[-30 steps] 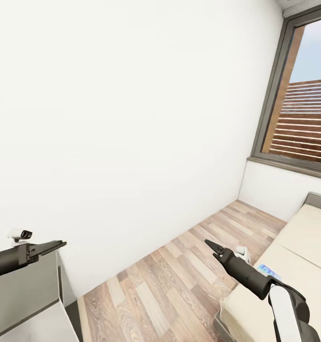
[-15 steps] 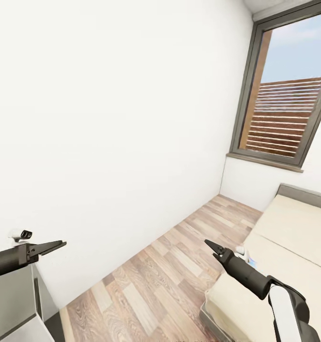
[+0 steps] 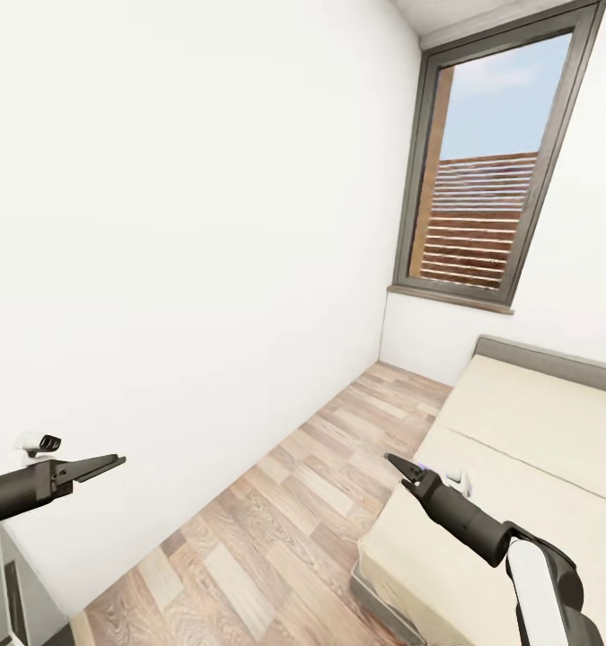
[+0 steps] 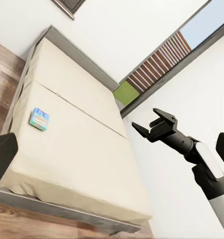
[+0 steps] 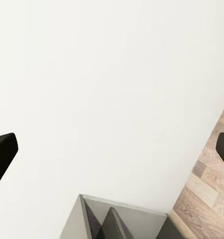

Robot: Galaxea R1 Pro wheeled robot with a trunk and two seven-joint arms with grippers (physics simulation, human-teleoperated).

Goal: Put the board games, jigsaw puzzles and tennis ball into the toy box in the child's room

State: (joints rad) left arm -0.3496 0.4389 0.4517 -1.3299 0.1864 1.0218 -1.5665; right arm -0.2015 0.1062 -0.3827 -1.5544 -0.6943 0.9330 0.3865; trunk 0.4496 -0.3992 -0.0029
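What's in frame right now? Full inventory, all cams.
bed: 1, cream mattress on a grey frame, at the head view's right, under the window.
board game: 1, blue, flat on the bed near one long edge.
window: 1, dark grey frame, slatted wood and sky outside, on the far wall.
wall: white, bare, running along the left.
floor: wood planks, between wall and bed.
grey unit: 1, against the white wall beside the floor.
left gripper: 1, dark, low at the head view's left, empty.
right gripper: 1, dark, open and empty, over the bed's near edge.
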